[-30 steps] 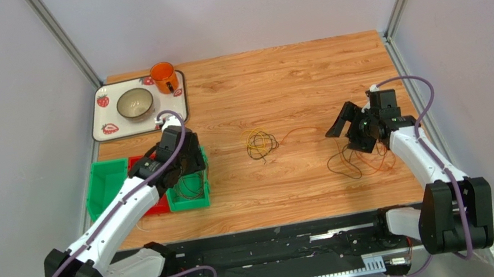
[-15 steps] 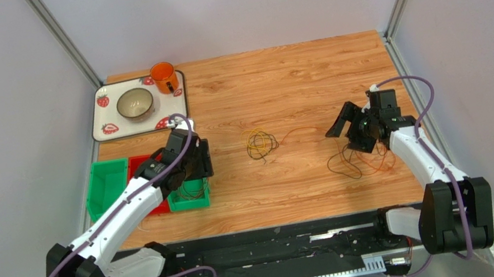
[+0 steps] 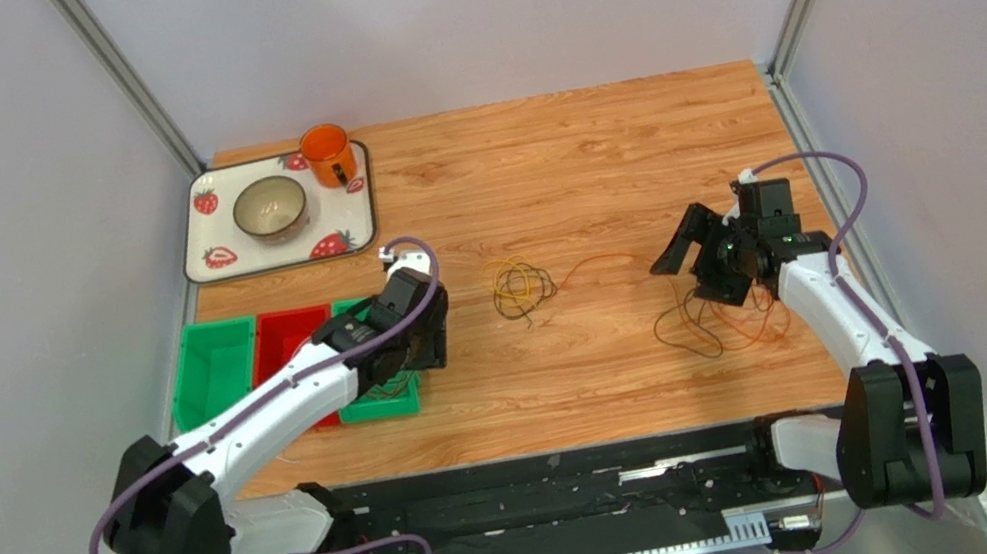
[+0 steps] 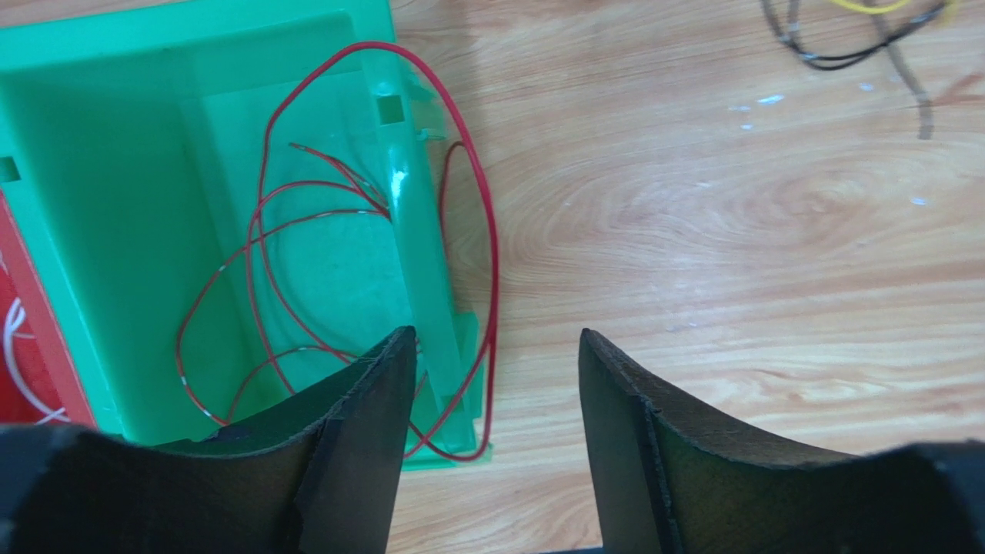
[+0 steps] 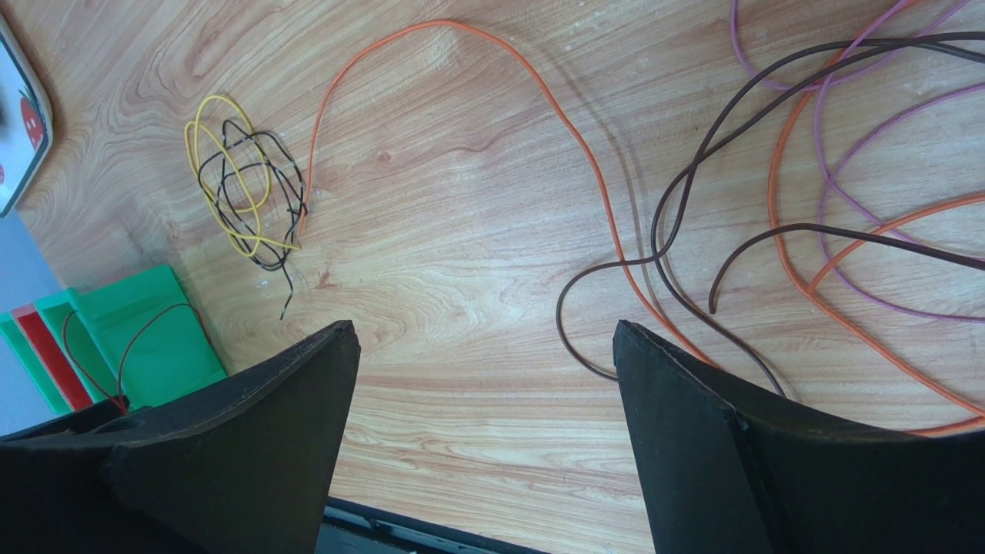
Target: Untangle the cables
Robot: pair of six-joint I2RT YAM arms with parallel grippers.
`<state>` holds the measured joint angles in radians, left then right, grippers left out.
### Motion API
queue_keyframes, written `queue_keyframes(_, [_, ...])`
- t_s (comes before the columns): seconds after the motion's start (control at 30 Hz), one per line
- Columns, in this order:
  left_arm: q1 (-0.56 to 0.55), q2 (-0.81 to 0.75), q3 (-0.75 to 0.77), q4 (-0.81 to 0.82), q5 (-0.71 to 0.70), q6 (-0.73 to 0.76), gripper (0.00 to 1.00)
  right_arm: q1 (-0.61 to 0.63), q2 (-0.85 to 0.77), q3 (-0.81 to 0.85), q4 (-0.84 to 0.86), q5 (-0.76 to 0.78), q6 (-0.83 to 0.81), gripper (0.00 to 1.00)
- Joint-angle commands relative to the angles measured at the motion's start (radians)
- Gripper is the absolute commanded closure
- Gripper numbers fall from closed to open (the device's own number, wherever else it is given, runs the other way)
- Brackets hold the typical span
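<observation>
A red cable [image 4: 347, 208] lies coiled in the rightmost green bin [image 4: 116, 173], with one loop hanging over its right wall onto the wood. My left gripper [image 4: 495, 337] hovers open and empty above that wall [image 3: 420, 324]. A yellow and black tangle [image 3: 519, 288] lies mid-table [image 5: 249, 191], with an orange cable [image 5: 543, 104] running right from it into a loose pile of dark brown [image 5: 682, 196], orange and thin purple [image 5: 832, 150] cables. My right gripper [image 5: 486, 329] stands open over that pile's left side [image 3: 701, 248], holding nothing.
A red bin [image 3: 291, 346] and a second green bin [image 3: 211, 370] stand left of the first; a white cable [image 4: 17, 346] shows in the red one. A strawberry-print tray [image 3: 214, 258] at the back left carries a bowl [image 3: 269, 207] and an orange mug [image 3: 327, 154].
My left arm has swung right, from over the green bin to its right wall, and its jaws have narrowed slightly. The right arm has not moved.
</observation>
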<state>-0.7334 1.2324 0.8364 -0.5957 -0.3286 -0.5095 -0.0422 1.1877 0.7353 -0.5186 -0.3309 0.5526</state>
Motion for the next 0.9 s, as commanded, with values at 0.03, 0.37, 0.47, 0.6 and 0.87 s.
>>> queue_keyframes(0.03, [-0.037, 0.062, 0.052, -0.023, -0.154, 0.014, 0.40, 0.005, -0.019, 0.010, 0.009, -0.003, -0.014, 0.14])
queue_keyframes(0.37, [-0.057, 0.096, 0.101, -0.050, -0.234, 0.019, 0.60, 0.005, -0.011, 0.006, 0.011, -0.002, -0.017, 0.14])
queue_keyframes(0.47, [-0.061, 0.101, 0.107, -0.059, -0.247, 0.019, 0.71, 0.005, -0.005, 0.006, 0.015, 0.000, -0.017, 0.14])
queue_keyframes(0.6, [-0.063, 0.104, 0.105, -0.062, -0.256, 0.012, 0.89, 0.005, 0.003, 0.007, 0.015, 0.000, -0.020, 0.14])
queue_keyframes(0.87, [-0.063, 0.118, 0.109, -0.067, -0.268, 0.011, 1.00, 0.005, 0.004, 0.015, 0.012, 0.001, -0.026, 0.14])
